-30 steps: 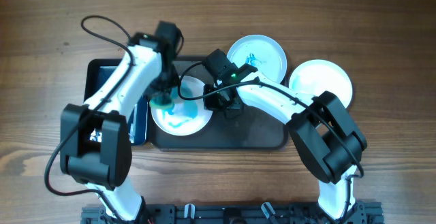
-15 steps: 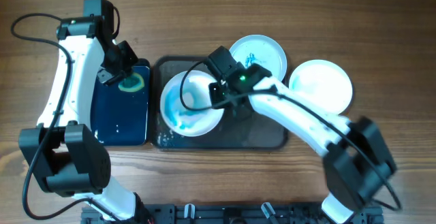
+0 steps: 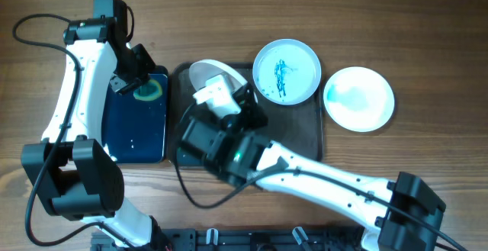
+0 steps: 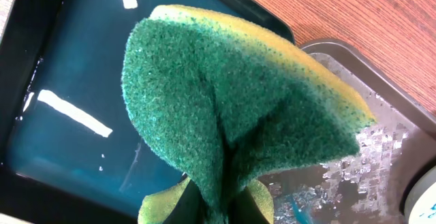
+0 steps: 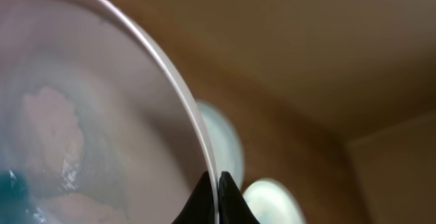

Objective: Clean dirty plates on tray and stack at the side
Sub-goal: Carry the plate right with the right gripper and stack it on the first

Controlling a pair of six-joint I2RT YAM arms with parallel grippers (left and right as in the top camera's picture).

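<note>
My right gripper (image 5: 216,183) is shut on the rim of a white plate (image 5: 82,115) with a teal smear and holds it tilted on edge, raised above the dark grey tray (image 3: 305,140). The same plate shows in the overhead view (image 3: 215,74). A second white plate (image 3: 286,70) with teal streaks lies at the tray's back right. A pale blue plate (image 3: 358,98) lies on the table to the right of the tray. My left gripper (image 3: 137,87) is shut on a green and yellow sponge (image 4: 231,94) over the small black tray.
The small black tray with a blue floor (image 3: 133,129) stands left of the grey tray and also shows in the left wrist view (image 4: 61,101). The grey tray's floor (image 4: 381,156) is wet with droplets. My raised right arm (image 3: 305,175) hides the tray's front left.
My left gripper carried the sponge from the plate to the blue tray, then stayed. My right gripper lifted the white plate off the tray and tipped it on edge.
</note>
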